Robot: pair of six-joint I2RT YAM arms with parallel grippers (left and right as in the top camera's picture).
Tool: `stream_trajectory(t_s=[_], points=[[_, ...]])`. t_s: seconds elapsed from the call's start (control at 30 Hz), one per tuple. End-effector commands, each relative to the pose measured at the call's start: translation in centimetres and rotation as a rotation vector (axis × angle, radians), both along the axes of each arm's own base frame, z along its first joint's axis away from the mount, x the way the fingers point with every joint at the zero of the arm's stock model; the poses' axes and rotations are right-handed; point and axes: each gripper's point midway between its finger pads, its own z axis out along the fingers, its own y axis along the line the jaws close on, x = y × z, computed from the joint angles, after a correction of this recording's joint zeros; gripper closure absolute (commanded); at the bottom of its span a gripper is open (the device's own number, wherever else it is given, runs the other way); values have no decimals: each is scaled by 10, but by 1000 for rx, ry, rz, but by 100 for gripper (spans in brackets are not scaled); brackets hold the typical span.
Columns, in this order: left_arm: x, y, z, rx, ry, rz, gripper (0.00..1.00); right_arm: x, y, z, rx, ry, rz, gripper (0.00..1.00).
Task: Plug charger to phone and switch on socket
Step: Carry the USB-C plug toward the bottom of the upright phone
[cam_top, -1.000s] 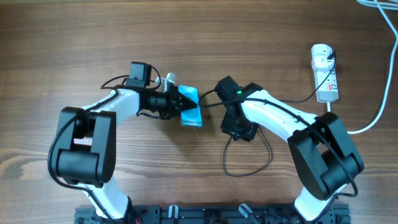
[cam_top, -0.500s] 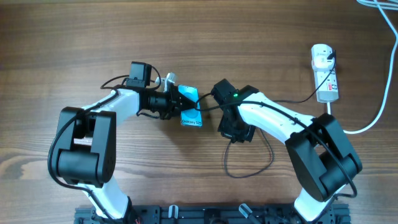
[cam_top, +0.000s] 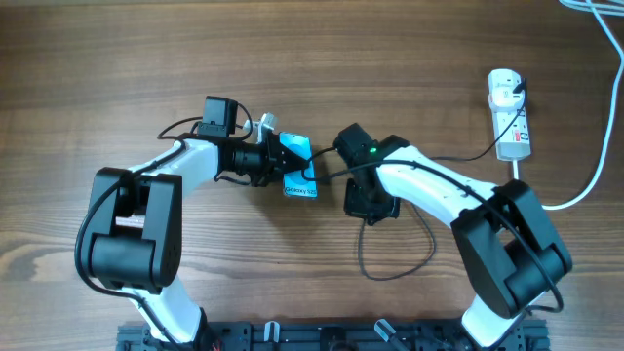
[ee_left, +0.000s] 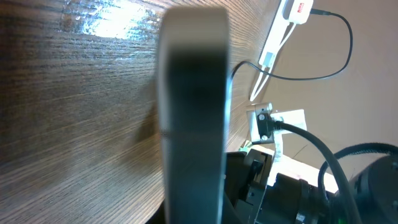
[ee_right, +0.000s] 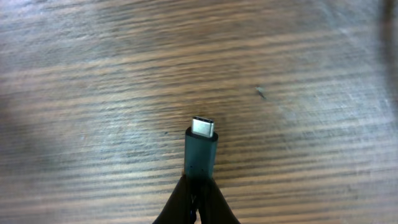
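Note:
My left gripper (cam_top: 276, 161) is shut on the teal-blue phone (cam_top: 297, 168) and holds it tilted above the table. In the left wrist view the phone (ee_left: 193, 112) is a blurred dark bar seen edge-on. My right gripper (cam_top: 370, 205) hangs just right of the phone, shut on the charger plug. The right wrist view shows the fingers (ee_right: 186, 202) pinching the plug (ee_right: 201, 146), its metal tip bare above the wood. The charger's thin black cable (cam_top: 395, 275) loops on the table below the gripper. The white socket (cam_top: 510, 115) lies at the far right.
The socket's thick white cord (cam_top: 595, 146) curves along the right edge. The socket (ee_left: 297, 9) and a thin black cable (ee_left: 311, 74) also show in the left wrist view. Both arm bases stand at the front edge.
My right gripper has barely moved, and the cable loop has moved a little. The left arm and phone have not moved.

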Motion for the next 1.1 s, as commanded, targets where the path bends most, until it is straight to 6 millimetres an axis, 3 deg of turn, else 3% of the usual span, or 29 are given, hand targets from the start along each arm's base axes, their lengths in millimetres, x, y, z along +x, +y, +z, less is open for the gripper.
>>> stream_trajectory(t_s=[0.0,0.13,0.2,0.27,0.37,0.53,0.7,0.87,1.07], points=[[-1,-2,3,-26,-35,-27,96,-1,7,22,156,-13,175,96],[-2,-2,4,-34,-33,-30,96,-17,15,96,331,-138,325,96],[-2,-2,5,-36,-34,-31,96,-35,17,121,413,-182,371,96],[-2,-3,6,-43,-33,-33,96,-53,22,130,519,-220,402,96],[-3,-6,12,-83,-59,-57,96,-82,54,122,854,-263,477,96],[-8,-14,34,-209,-133,-125,96,-96,75,98,1171,-302,401,96],[-10,-16,42,-259,-168,-155,96,-87,72,78,1121,-318,318,96],[-17,-33,41,-251,-221,-213,96,-71,81,91,1177,-340,242,96],[-22,-50,36,-212,-260,-257,96,-80,92,88,1161,-307,221,96]])
